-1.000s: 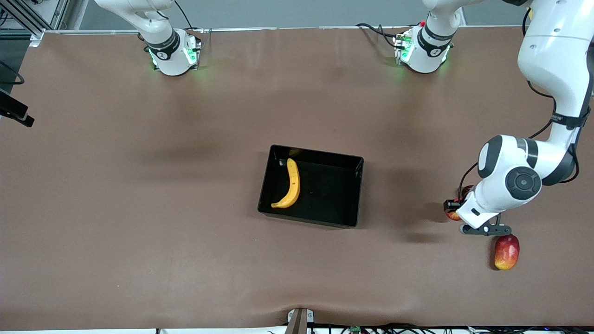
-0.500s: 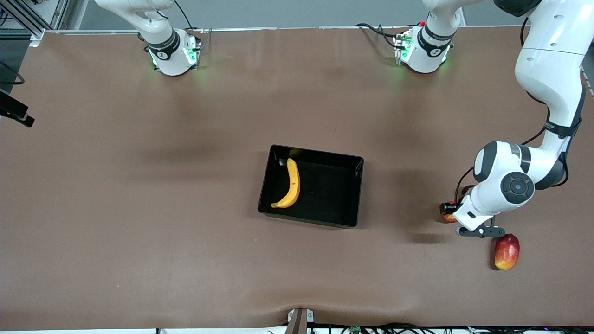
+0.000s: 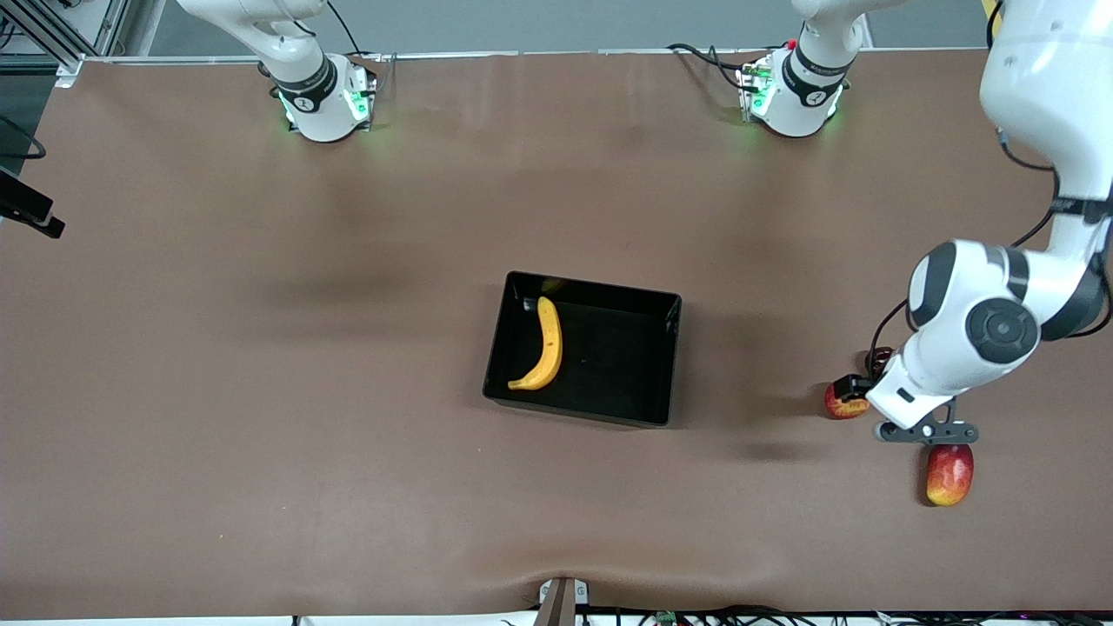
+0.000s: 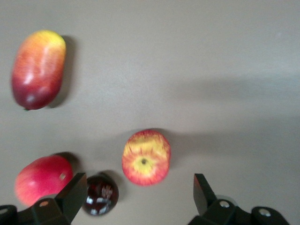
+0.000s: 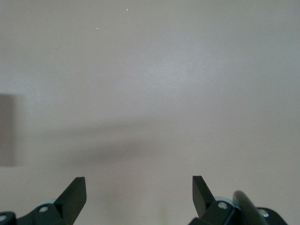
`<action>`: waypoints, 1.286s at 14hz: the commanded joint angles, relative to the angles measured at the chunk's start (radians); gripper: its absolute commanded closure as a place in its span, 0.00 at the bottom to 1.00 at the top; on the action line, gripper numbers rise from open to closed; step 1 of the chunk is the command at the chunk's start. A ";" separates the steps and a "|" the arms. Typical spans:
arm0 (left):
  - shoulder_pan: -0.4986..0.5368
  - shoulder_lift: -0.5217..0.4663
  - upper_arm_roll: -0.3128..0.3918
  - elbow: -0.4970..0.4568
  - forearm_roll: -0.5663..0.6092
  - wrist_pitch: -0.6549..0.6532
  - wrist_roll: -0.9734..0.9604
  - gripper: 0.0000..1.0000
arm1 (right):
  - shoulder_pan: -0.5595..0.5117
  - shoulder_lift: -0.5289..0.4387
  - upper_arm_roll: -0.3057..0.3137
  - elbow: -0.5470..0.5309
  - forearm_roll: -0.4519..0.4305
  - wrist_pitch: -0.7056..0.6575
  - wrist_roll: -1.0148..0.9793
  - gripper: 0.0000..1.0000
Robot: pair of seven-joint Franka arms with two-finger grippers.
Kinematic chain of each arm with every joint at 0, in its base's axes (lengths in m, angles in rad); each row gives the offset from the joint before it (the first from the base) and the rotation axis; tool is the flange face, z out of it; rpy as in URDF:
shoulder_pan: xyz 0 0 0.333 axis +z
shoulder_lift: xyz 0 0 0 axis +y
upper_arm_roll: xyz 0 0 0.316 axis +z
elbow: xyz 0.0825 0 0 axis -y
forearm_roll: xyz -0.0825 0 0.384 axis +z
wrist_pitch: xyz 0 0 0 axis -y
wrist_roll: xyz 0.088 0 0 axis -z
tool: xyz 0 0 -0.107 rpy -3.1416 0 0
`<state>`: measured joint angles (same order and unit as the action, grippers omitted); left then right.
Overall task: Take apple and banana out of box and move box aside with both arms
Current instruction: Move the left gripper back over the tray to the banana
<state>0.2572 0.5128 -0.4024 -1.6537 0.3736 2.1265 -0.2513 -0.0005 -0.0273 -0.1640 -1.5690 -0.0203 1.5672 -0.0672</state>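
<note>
- Your banana (image 3: 545, 345) lies in the box (image 3: 671, 365), along the wall toward the right arm's end, its long axis running toward and away from the front camera.
- The right gripper (image 5: 139, 197) hangs wide open over bare table; judged from its base, that arm is nearer the banana.
- The left gripper (image 4: 136, 199), a second ago closed on the apple (image 3: 842, 403), now stands wide above it, apple resting on the table beside other fruit.

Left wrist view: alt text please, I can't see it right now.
The apple lies free on the table under the open left gripper. A mango-like fruit, a pinkish-red round fruit and a small dark fruit lie around it.
</note>
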 commanded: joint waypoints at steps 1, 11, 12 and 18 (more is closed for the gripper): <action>-0.003 -0.095 -0.077 -0.023 0.011 -0.077 -0.122 0.00 | -0.016 0.012 0.009 0.024 0.020 -0.015 -0.006 0.00; -0.427 0.166 -0.225 0.230 0.053 -0.076 -0.635 0.00 | -0.021 0.040 0.009 0.024 0.020 -0.004 -0.008 0.00; -0.512 0.203 -0.178 0.280 0.079 -0.074 -0.699 0.00 | -0.023 0.041 0.009 0.026 0.022 -0.003 -0.008 0.00; -0.785 0.340 0.063 0.350 0.073 0.142 -0.747 0.00 | -0.023 0.056 0.008 0.026 0.022 -0.003 -0.008 0.00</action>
<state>-0.5176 0.7901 -0.3529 -1.3433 0.4270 2.1993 -0.9860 -0.0022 0.0081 -0.1651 -1.5664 -0.0194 1.5715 -0.0672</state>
